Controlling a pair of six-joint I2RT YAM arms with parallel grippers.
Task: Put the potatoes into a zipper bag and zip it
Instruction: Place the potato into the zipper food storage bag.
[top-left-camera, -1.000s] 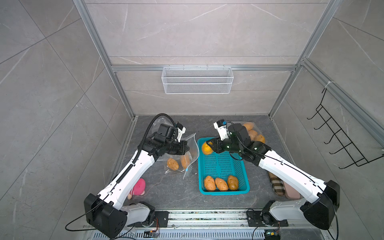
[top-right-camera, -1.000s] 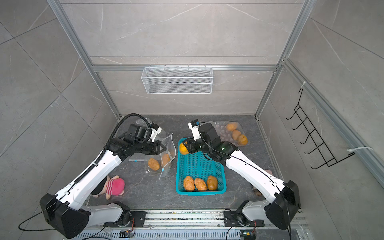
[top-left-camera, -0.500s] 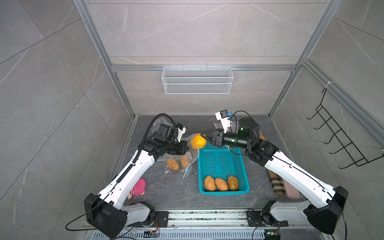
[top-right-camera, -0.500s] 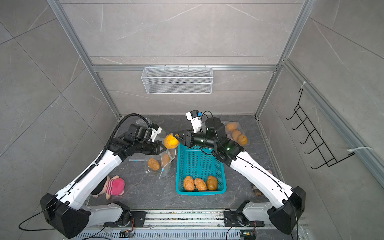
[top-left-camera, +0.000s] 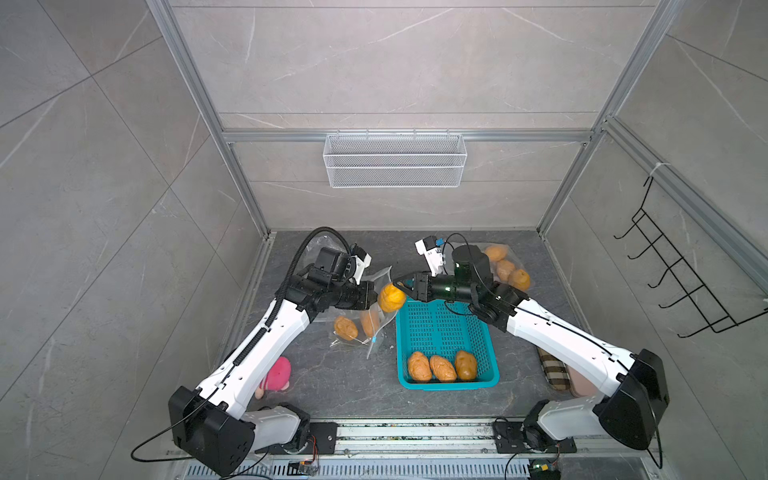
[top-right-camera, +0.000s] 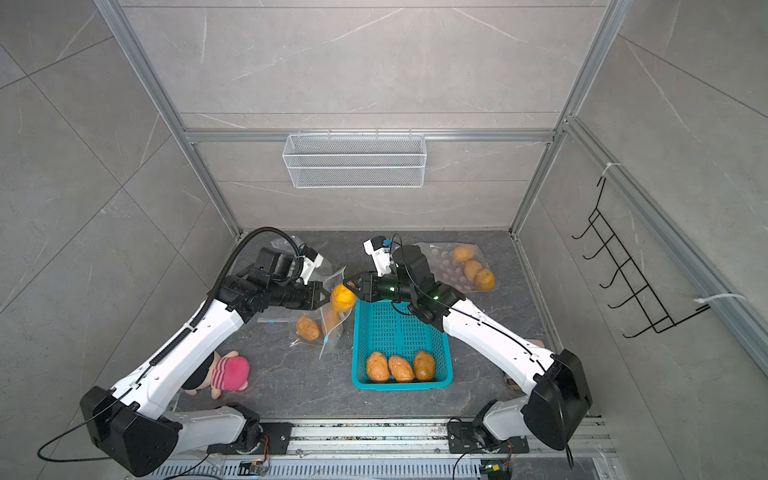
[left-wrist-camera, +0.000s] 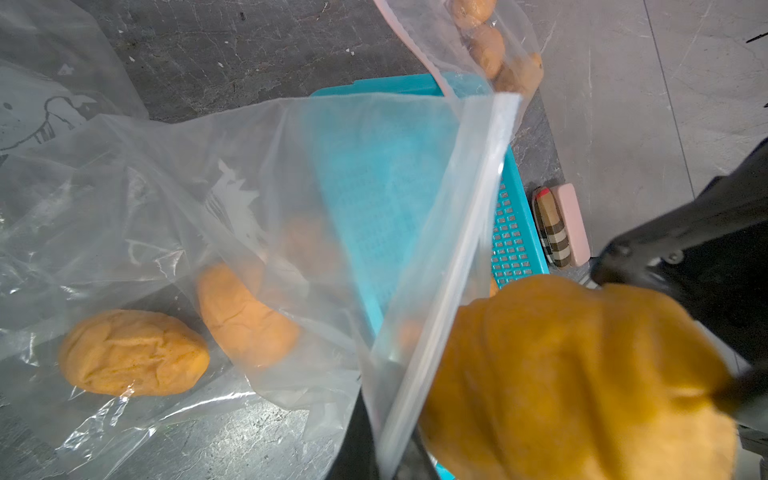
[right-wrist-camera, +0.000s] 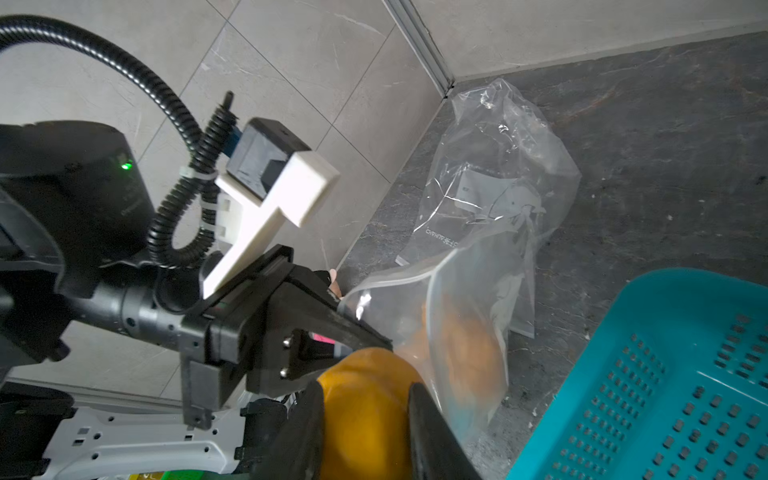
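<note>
The zipper bag (left-wrist-camera: 249, 174) has two potatoes (top-left-camera: 345, 327) inside, the teal basket (top-left-camera: 444, 324) contains three potatoes (top-left-camera: 443, 368) at its near end, and a second bag (top-right-camera: 444, 266) at the back right holds three other potatoes (top-right-camera: 473, 269). All stands on a dark stone table (top-left-camera: 340, 382) between grey tiled walls (top-left-camera: 395, 62), with a pink plush toy (top-right-camera: 232, 372) near my left arm (top-left-camera: 266, 340). My left gripper (right-wrist-camera: 365, 332) is pressed together on the zipper bag's rim and holds its mouth up, while my right gripper (top-right-camera: 353, 291), partly spread, pinches one orange potato (top-left-camera: 390, 297) just at this mouth.
</note>
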